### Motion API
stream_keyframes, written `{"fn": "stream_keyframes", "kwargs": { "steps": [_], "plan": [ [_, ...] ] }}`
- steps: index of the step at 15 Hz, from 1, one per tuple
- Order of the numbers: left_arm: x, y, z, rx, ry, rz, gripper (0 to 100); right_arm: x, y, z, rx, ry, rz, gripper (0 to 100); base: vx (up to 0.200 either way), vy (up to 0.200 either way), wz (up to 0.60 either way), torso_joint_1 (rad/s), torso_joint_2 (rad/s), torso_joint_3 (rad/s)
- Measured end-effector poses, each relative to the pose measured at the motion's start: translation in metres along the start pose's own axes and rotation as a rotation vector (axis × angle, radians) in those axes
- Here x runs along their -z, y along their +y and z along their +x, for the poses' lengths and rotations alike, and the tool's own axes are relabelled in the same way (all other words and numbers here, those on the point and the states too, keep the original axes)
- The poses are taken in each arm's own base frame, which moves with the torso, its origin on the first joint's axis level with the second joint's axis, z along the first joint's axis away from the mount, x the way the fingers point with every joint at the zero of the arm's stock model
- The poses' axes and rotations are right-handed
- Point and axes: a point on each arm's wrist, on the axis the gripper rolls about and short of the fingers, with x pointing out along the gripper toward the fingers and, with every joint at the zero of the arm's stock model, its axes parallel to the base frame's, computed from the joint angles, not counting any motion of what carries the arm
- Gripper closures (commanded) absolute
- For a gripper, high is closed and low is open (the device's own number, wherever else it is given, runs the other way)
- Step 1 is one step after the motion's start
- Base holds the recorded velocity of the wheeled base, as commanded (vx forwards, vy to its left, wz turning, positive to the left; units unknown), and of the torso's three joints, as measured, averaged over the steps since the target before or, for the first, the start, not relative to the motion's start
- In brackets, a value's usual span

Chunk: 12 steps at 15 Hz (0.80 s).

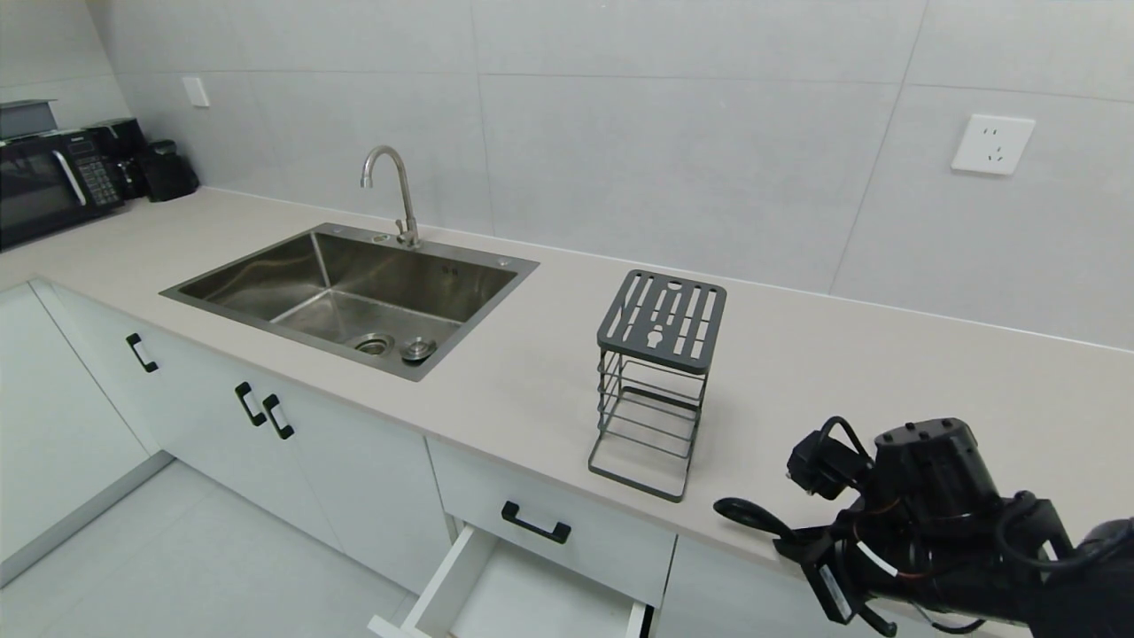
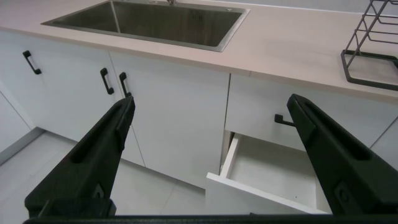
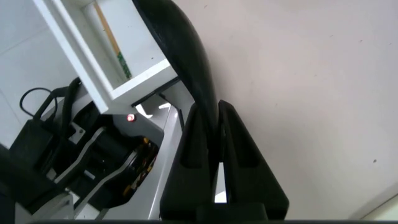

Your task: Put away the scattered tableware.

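place: kitchen | evidence: steel sink (image 1: 407,279), faucet (image 1: 405,199), microwave (image 1: 44,182), countertop (image 1: 532,372), white cabinets (image 1: 354,478), tiled wall (image 1: 664,133)

Bright, even light; faint shadow under the rack (image 1: 662,319), sink (image 1: 407,275) gleaming softly.

Black utensil (image 1: 742,511), dark grey rack (image 1: 662,317)

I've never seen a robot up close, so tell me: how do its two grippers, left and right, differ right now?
The left gripper is open and empty; the right gripper is shut on a black utensil. The left gripper hangs in front of the cabinets, near the open drawer; the right gripper sits at the counter's front edge. Both have two black fingers.
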Motion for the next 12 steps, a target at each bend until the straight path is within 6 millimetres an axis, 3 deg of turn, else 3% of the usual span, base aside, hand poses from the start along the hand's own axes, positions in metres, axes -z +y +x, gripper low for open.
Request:
{"fn": "stream_keyframes", "kwargs": {
  "steps": [12],
  "plan": [
    [0.0,0.0,0.0,0.0,0.0,0.0,0,0.027,0.033,-0.037,-0.09,0.001,-0.114,100,0.0,0.0,0.0,0.0,0.0,0.0]
  ]
}}
